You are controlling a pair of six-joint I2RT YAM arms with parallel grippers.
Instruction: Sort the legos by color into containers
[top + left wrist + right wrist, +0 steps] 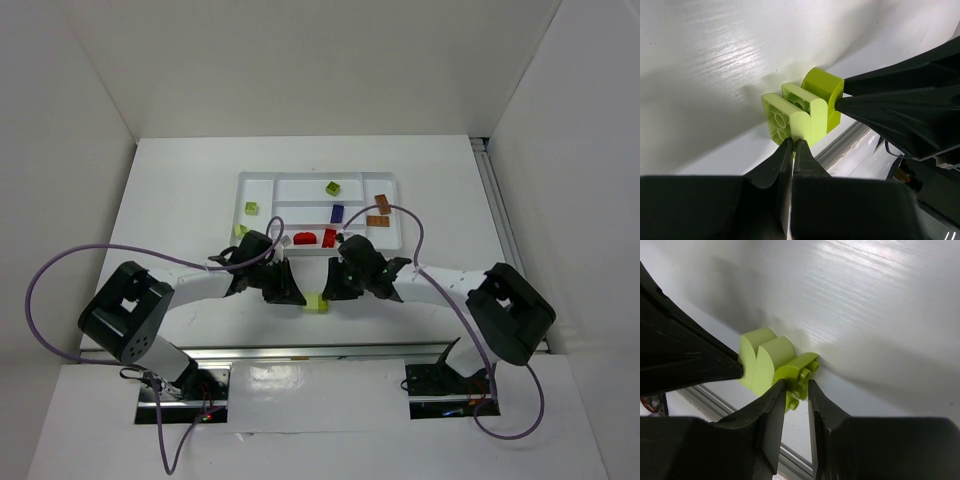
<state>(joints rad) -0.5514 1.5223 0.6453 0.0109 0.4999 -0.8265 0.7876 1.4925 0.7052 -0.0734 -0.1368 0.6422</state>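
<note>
At the near middle of the desk, at 6 o'clock from the white tray, a joined row of three green bricks sits between the tips of both arms. The left arm reaches in from 8 o'clock and the right arm from 4 o'clock.

The left jaws are closed almost tip to tip on the lower edge of one pale green brick, whose hollow underside faces that wrist's camera. The right jaws are opening around the bright lime piece, and its studs show between the fingers. From the left wrist, this piece is a rounded block pressed against the other pale green brick at its 2 o'clock. Whether the row touches the desk I cannot tell.

Just beyond the jaws, the tray's nearest compartment holds a rounded red brick and a second red brick. A corner lime brick lies at the tray's 7 o'clock corner; I cannot tell if it is inside the rim.

Farther on, a blue brick lies in the middle strip. A small lime brick is in the 9 o'clock compartment. Two brown bricks are in the 3 o'clock compartment.

Farthest, a far lime brick lies in the long 12 o'clock compartment.
</note>
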